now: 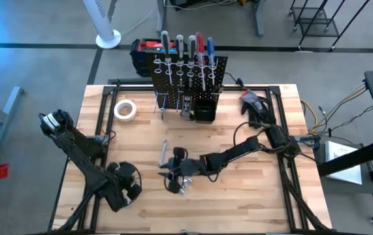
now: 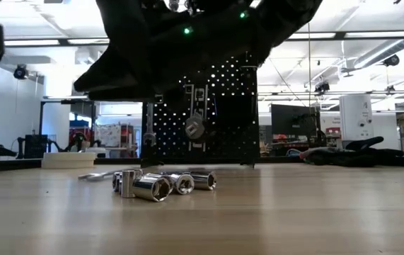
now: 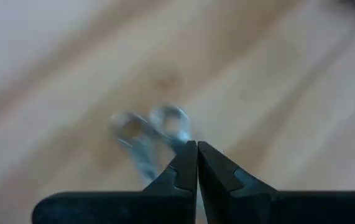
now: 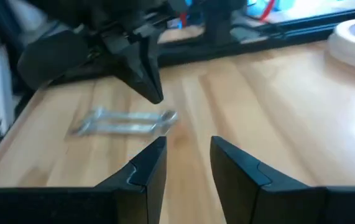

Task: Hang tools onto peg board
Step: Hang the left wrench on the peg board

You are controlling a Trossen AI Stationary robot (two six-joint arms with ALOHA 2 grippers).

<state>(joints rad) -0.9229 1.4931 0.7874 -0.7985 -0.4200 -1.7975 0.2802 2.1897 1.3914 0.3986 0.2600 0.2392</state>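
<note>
1. Tools left to hang: sockets [image 2: 163, 184] and a wrench [image 1: 164, 153] lie mid-counter under my right claw [image 1: 176, 177], its jaws spread and empty.
2. Screwdrivers [image 1: 186, 49] already sit in the peg board [image 1: 189, 75] at the far edge.
3. Right arm reaches in from the right edge; left claw [image 1: 124, 186], pressed together, moves near the front-left corner.

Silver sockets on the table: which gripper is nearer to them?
Right. The right gripper hovers just above the sockets, jaws open; the left gripper, shut, is farther off on their left in the high view.
</note>
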